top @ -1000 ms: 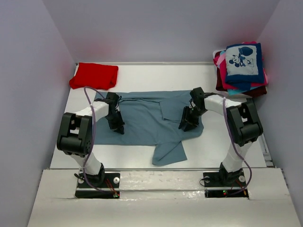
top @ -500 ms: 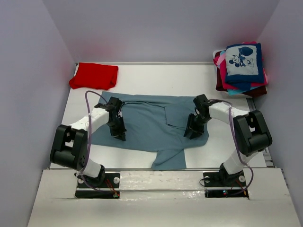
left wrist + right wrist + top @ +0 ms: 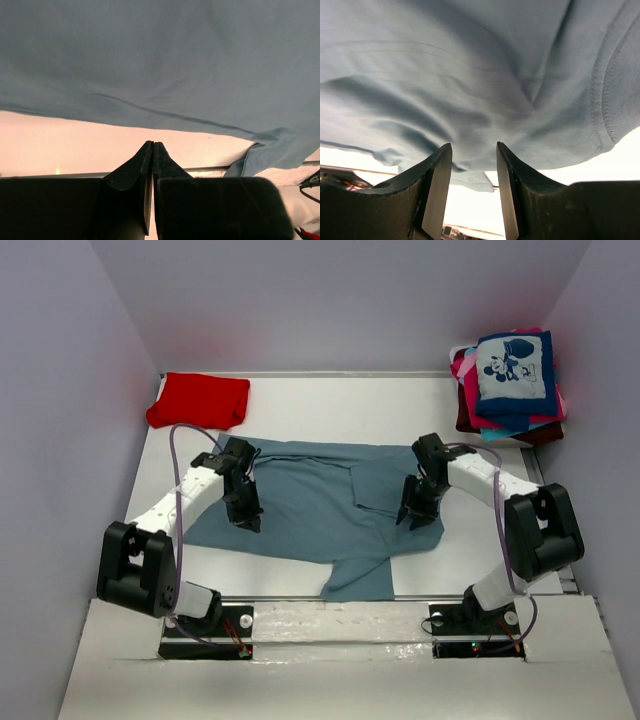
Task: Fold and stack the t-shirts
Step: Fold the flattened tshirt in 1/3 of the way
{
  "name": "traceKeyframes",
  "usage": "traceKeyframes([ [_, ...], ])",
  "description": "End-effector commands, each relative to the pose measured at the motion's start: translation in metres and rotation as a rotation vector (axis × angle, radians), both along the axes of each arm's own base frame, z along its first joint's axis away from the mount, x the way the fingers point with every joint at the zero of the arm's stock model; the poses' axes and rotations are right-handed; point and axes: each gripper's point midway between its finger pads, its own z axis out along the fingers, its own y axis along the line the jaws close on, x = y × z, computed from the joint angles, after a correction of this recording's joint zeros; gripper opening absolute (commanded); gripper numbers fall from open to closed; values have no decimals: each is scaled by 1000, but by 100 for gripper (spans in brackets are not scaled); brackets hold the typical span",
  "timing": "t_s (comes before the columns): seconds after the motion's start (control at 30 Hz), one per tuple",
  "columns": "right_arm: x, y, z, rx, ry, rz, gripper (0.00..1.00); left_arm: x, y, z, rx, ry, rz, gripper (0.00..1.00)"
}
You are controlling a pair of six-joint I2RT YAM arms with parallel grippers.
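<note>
Top external: left hand [image 3: 246,519] closed empty, right hand [image 3: 410,515] half-open, over grey-blue t-shirt [image 3: 310,502].

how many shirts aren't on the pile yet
2: the grey-blue shirt spread out in the middle, and the red shirt folded at the far left corner. Nothing else looks hidden.

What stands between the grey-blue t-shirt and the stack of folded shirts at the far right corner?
Nothing visible does. Only bare table lies between the right edge of the grey-blue t-shirt and the stack. The red t-shirt sits in the far left corner, out of that path.
</note>
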Motion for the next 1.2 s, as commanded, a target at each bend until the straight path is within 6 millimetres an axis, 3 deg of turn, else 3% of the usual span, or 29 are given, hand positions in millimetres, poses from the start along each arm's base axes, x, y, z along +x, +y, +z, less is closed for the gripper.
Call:
traceKeyframes([
  [0.0, 27, 7, 35, 10, -114, 19, 49, 38, 8, 24, 86, -103, 3, 19],
  [0.03, 38, 11, 45, 24, -146, 22, 50, 51, 7, 32, 97, -138, 7, 21],
  [0.1, 51, 16, 53, 36, -176, 27, 51, 72, 7, 39, 124, -176, 9, 35],
  [0.23, 71, 23, 56, 45, -197, 32, 51, 105, 9, 43, 174, -226, 24, 55],
  [0.37, 88, 23, 46, 15, -199, 36, 51, 130, 21, 36, 205, -231, 63, 61],
  [0.5, 98, 32, 29, 42, -181, 43, 50, 149, 40, 19, 199, -202, 122, 61],
  [0.77, 88, 30, -21, 19, -91, 49, 40, 171, 77, 6, 186, -193, 219, 61],
  [1.03, 83, 30, -34, 19, -66, 52, 38, 199, 86, 12, 166, -223, 251, 61],
  [1.17, 80, 29, -41, 17, -48, 59, 37, 208, 89, 4, 165, -207, 265, 61],
])
